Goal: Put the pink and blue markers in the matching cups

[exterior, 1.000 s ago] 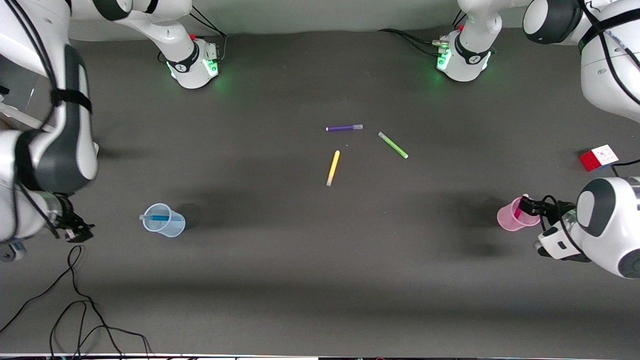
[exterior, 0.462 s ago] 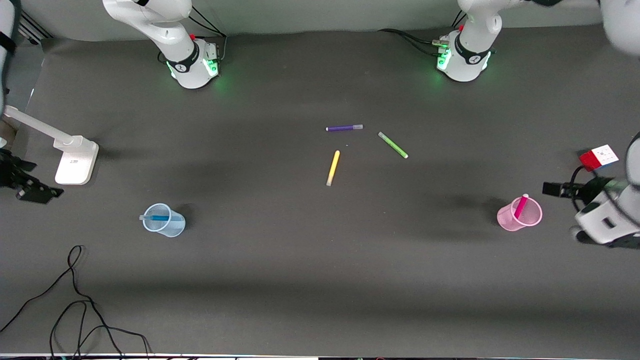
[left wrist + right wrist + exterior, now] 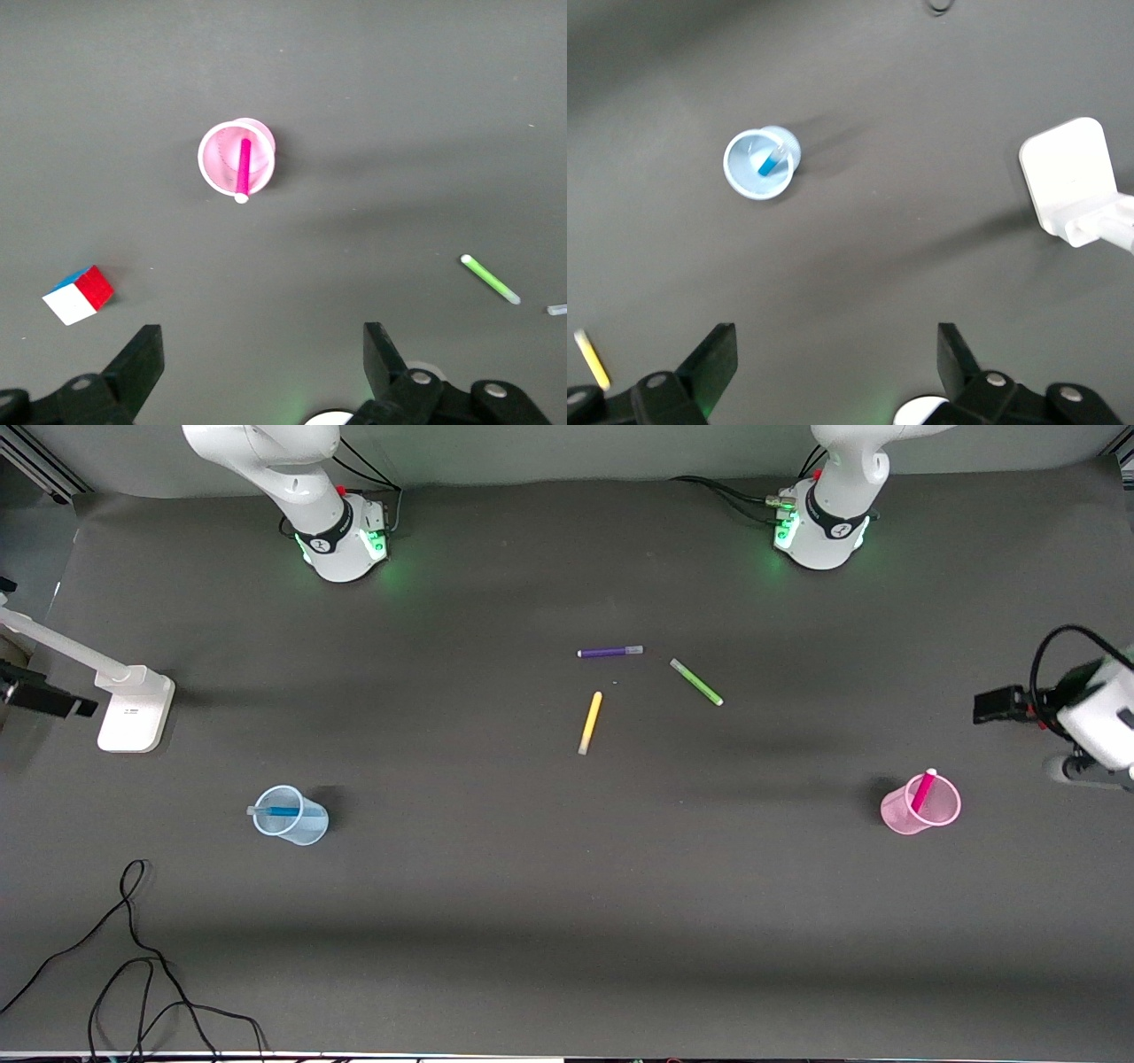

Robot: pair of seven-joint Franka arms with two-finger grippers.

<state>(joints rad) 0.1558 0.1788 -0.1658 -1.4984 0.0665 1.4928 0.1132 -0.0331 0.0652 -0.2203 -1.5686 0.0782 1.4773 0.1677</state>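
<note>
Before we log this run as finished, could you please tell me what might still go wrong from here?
1. The pink marker leans on the pink cup's rim with its cap sticking out; a knock might tip the light cup.
2. The blue marker juts past the blue cup's rim too.
3. The left claw and right claw both hang open high up, off to the side of the cups; a low pass could clip them.

pink cup (image 3: 921,808): translucent plastic; blue cup (image 3: 291,816): translucent plastic; table (image 3: 532,921): matt, dark
</note>
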